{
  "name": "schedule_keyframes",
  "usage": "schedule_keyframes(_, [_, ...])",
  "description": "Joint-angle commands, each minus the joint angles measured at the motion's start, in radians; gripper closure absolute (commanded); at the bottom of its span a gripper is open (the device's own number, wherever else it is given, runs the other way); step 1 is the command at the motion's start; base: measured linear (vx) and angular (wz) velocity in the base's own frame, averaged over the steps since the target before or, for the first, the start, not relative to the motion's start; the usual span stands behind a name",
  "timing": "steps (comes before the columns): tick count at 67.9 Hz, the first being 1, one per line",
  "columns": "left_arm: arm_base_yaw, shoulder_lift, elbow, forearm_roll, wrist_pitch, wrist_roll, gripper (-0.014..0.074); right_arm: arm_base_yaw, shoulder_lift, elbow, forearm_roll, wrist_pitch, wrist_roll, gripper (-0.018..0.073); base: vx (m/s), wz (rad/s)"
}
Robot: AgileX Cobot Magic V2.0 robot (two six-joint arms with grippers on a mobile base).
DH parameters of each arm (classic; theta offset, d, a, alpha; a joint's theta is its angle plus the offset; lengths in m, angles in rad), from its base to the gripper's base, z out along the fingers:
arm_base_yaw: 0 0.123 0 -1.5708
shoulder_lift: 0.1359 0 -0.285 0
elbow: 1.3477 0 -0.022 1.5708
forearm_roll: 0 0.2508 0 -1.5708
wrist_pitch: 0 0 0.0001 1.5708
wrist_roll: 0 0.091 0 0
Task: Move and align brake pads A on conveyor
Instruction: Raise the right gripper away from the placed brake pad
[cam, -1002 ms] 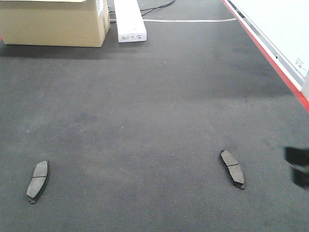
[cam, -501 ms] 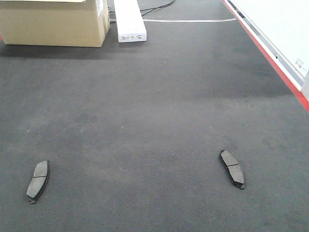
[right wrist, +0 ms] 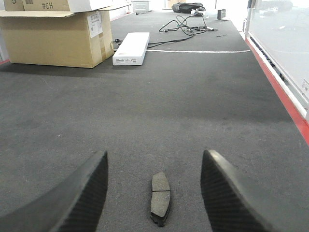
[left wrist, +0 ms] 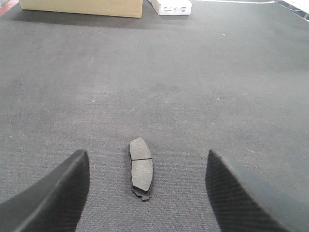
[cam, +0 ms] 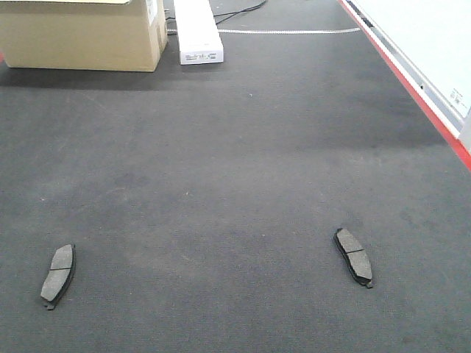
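Across the front view, the conveyor [cam: 235, 147] carries brake pads A [cam: 58, 275] at lower left and a second pad [cam: 354, 257] at lower right, well apart. I have the left gripper [left wrist: 146, 154] and right gripper [right wrist: 154, 153] spread wide, each framing one pad bottom-centre, presumably to line up a grasp.

Left claw [left wrist: 146, 155] splayed wide; right claw [right wrist: 154, 153] — likewise

text "#CH" | on upper cardboard box [right wrist: 47, 5] | rest illegible

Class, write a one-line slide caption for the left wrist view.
Open left end effector frames one brake pad lying on the dark conveyor.
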Motion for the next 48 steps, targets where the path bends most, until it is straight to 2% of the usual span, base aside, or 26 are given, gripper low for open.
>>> schedule_keyframes(1, [-0.004,0.011,-0.026,-0.003,-0.066,0.002,0.0094,-0.001,0.014,-0.022,-0.004,-0.082,0.000,0.0141,0.00,0.00])
schedule_keyframes(29, [-0.004,0.013,-0.026,-0.003,-0.066,0.002,0.0094,-0.001,0.014,-0.022,-0.004,-0.083,0.000,0.0141,-0.02,0.01])
schedule_keyframes(48, [-0.003,0.013,-0.026,-0.003,-0.066,0.002,0.0094,-0.001,0.014,-0.022,-0.004,-0.082,0.000,0.0141,-0.28,-0.04])
